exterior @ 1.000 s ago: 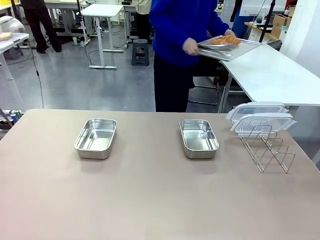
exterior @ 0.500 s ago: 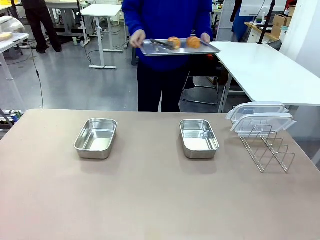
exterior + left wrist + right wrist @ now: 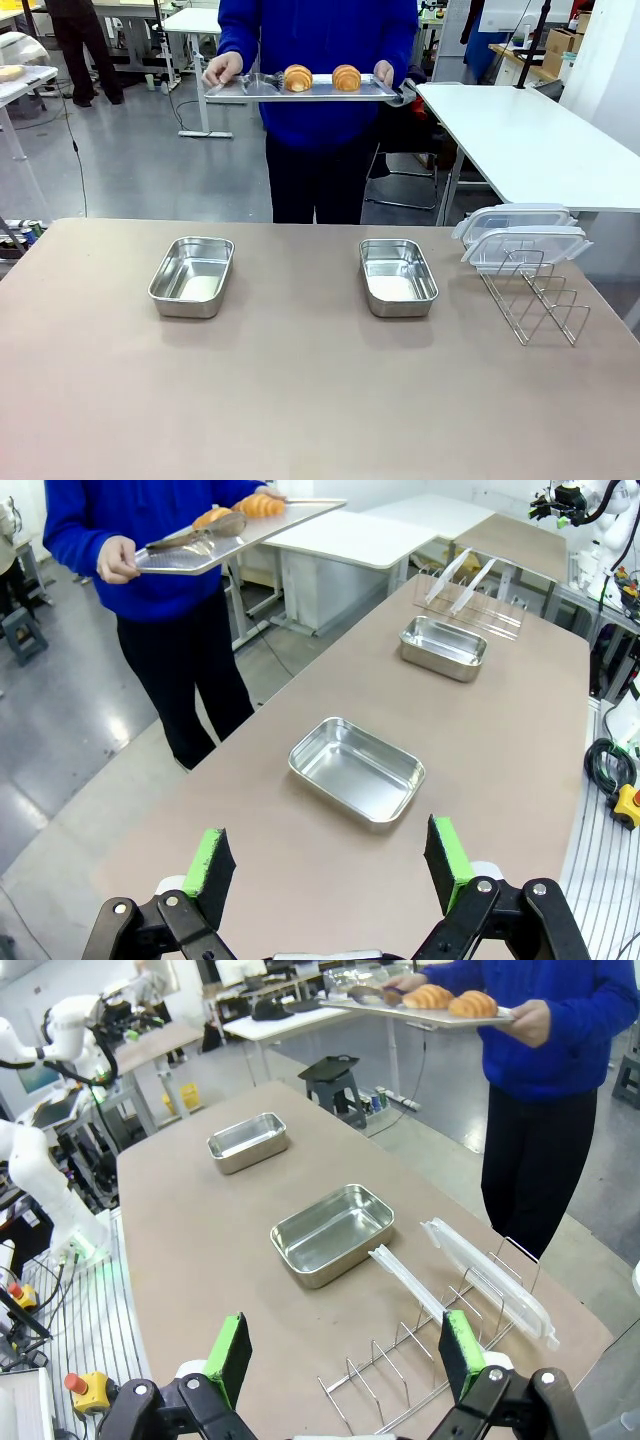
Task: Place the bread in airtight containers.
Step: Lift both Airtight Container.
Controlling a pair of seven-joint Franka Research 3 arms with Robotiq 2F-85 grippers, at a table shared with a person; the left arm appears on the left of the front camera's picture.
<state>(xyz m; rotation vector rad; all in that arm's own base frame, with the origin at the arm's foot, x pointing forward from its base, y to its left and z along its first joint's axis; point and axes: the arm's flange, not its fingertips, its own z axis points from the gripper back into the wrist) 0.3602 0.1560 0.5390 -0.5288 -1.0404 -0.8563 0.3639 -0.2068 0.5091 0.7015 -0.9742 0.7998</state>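
Two golden-brown croissants (image 3: pixel 297 77) (image 3: pixel 346 77) lie on a flat metal tray (image 3: pixel 370 91) that a person in a blue top holds with both hands beyond the table's far edge. Two steel containers stand empty on the table, one at the left (image 3: pixel 192 275) and one right of centre (image 3: pixel 397 276). Their clear lids (image 3: pixel 520 238) lean in a wire rack (image 3: pixel 535 297) at the right. My left gripper (image 3: pixel 330 865) is open above the table near the left container (image 3: pixel 357 770). My right gripper (image 3: pixel 345 1355) is open above the rack (image 3: pixel 430 1345), the right container (image 3: pixel 333 1233) beyond it.
Metal tongs (image 3: pixel 250 80) lie on the tray beside the croissants. A white side table (image 3: pixel 530 140) stands at the far right behind the rack. Other tables and a stool stand across the room behind the person.
The person has turned from the white side table to face my table, carrying the tray with the croissants leftward and holding it level at chest height.
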